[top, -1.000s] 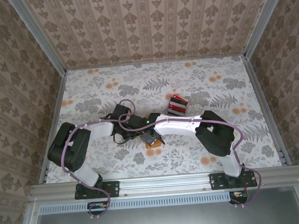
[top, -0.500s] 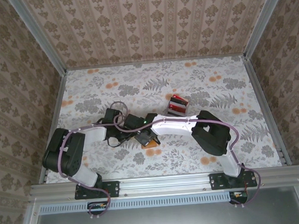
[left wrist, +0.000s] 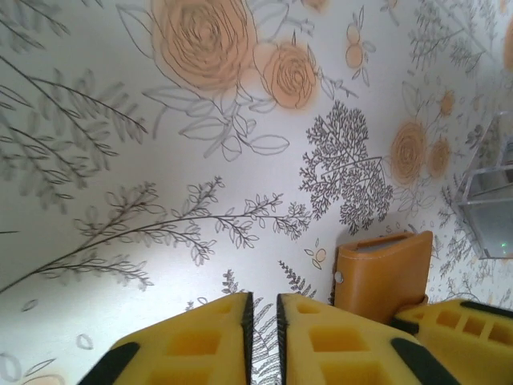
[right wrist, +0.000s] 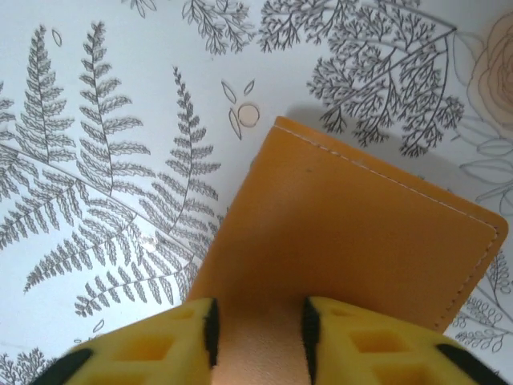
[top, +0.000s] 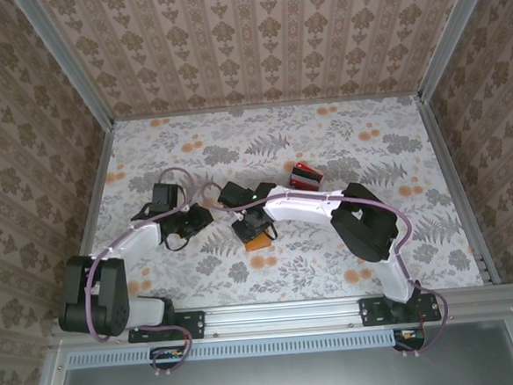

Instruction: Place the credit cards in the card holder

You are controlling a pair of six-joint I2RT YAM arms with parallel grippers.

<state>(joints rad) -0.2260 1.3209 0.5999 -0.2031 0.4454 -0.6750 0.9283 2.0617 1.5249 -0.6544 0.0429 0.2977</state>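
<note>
The orange card holder (top: pixel 260 242) lies folded flat on the floral table, just left of centre. My right gripper (top: pixel 254 229) hovers right over it. In the right wrist view the gripper (right wrist: pixel 258 311) is open, and the card holder's orange face (right wrist: pixel 345 216) shows in the gap, not pinched. My left gripper (top: pixel 196 220) is off to the left, apart from the card holder (left wrist: pixel 385 274). That gripper (left wrist: pixel 262 303) is open by a narrow slit with nothing in it. Red and black credit cards (top: pixel 306 177) stand in a small rack behind the holder.
The rack (left wrist: pixel 490 200) of clear plastic shows at the right edge of the left wrist view, with a yellow finger of the right gripper (left wrist: pixel 461 329) beside the card holder. Patterned walls (top: pixel 255 43) enclose the table on three sides.
The left arm has pulled back to the left, away from the card holder. Both grippers have opened, and the right one no longer pinches the holder.
</note>
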